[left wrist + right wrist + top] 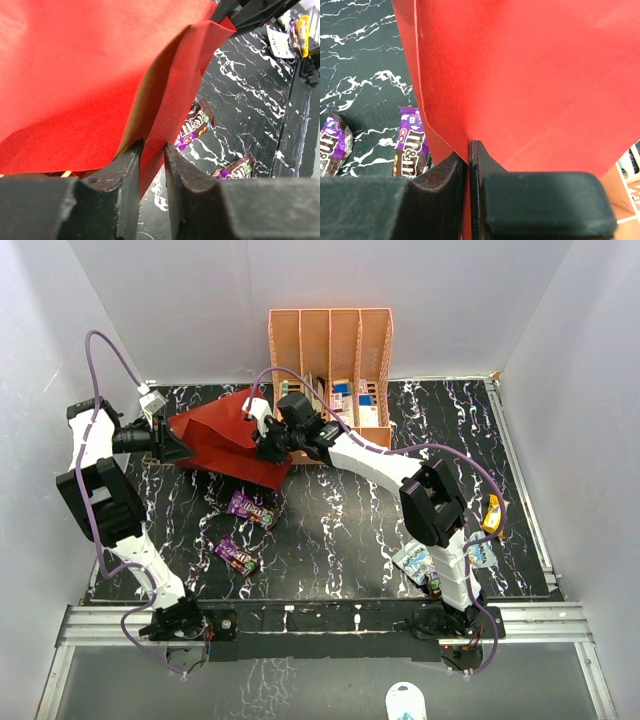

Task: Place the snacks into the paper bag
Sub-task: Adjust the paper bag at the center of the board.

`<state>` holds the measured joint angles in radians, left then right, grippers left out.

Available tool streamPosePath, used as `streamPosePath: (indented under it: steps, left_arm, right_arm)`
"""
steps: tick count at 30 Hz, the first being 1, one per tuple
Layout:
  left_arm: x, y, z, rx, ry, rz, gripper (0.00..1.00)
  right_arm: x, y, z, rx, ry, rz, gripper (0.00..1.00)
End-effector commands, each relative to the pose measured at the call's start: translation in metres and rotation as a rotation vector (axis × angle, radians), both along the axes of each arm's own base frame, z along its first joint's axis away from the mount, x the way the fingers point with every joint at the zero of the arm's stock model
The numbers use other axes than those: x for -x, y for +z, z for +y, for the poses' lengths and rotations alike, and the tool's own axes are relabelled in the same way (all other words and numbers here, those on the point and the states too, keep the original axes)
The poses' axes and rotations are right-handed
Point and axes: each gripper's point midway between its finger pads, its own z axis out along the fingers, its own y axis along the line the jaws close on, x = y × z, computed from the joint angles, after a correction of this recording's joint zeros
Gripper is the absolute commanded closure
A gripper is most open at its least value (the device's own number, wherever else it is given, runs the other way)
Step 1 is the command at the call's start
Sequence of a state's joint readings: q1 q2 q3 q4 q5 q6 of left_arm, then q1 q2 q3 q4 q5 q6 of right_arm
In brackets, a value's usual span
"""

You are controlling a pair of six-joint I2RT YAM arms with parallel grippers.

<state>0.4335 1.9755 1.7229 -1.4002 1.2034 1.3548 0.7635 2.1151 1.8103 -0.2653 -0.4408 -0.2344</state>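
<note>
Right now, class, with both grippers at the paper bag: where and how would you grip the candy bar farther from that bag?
Probably across the narrow middle of the candy bar, coming straight down from above. It lies flat on the table, long and thin, with bare surface along both long sides.

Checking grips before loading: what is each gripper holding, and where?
Right gripper pinches the paper bag by an edge. Left gripper straddles a fold at its mouth; whether it grips cannot be told.

One paper bag [215,435], two purple candy bars [252,507], two blue-grey pouches [413,560]
</note>
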Motion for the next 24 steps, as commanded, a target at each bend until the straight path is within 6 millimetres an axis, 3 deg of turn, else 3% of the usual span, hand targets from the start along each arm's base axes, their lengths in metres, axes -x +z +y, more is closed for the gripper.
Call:
streamPosePath:
  steps: [1,4,14,24]
  left_arm:
    - [0.010,0.042,-0.013,-0.010,-0.019,-0.122,0.84]
    - [0.013,0.051,-0.013,-0.034,-0.012,-0.127,1.00]
    - [0.010,0.100,-0.012,-0.161,0.087,-0.193,1.00]
    - [-0.009,0.156,-0.060,-0.254,0.182,-0.282,1.00]
  right_arm:
    - [-0.010,0.037,0.007,-0.073,-0.006,-0.071,0.91]
    - [-0.009,0.037,0.008,-0.073,-0.004,-0.070,0.88]
    - [-0.002,0.030,0.002,-0.056,0.004,-0.050,0.67]
    - [0.019,0.005,-0.011,-0.037,0.000,0.033,0.55]
